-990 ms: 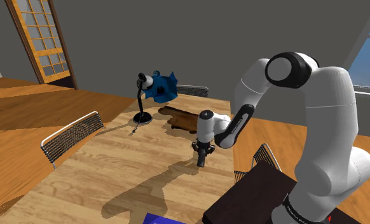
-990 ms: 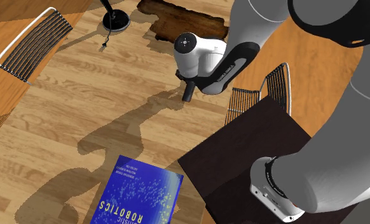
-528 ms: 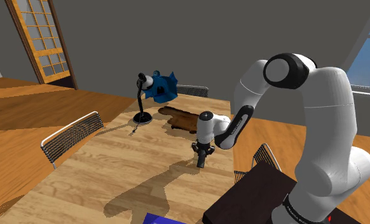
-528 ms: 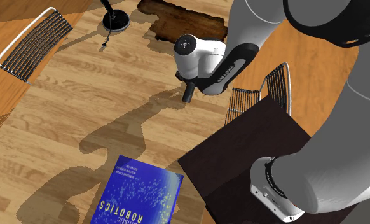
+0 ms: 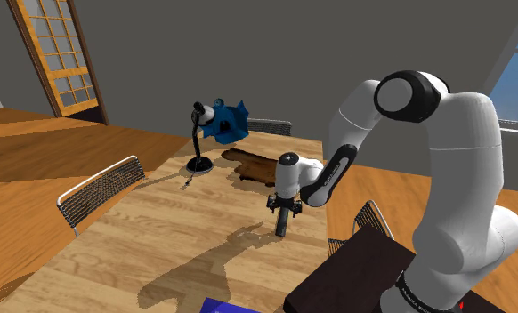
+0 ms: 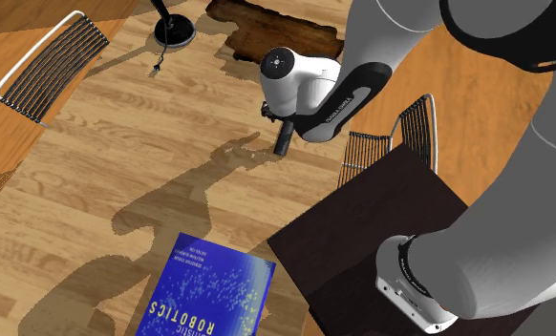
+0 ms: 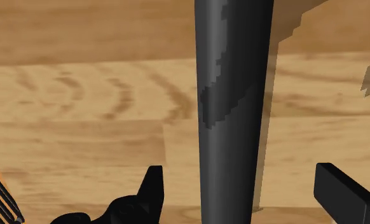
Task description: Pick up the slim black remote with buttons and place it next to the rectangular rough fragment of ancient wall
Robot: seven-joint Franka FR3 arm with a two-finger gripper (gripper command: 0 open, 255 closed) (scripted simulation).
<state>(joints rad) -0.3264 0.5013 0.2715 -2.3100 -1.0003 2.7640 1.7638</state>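
White Franka arm point(image 5: 453, 160) reaching from its stand over a wooden table point(image 5: 141, 240). The rough brown wall fragment point(image 5: 253, 166) lies towards the far end of the table, near the hand but apart from it. The black gripper point(image 7: 238, 170) points down at the tabletop with its fingers point(image 7: 153, 188) spread wide and holding nothing; bare wood shows between each finger and the remote. The slim black remote point(image 7: 231, 108) sits directly under the hand, running lengthwise through the gap between the fingers; whether it lies flat cannot be told.

Handling, as a judgement: the remote is probably light and rigid, with smooth casing that may slip. The two long edges are the natural place to take hold, near mid-length so it does not tip when lifted.
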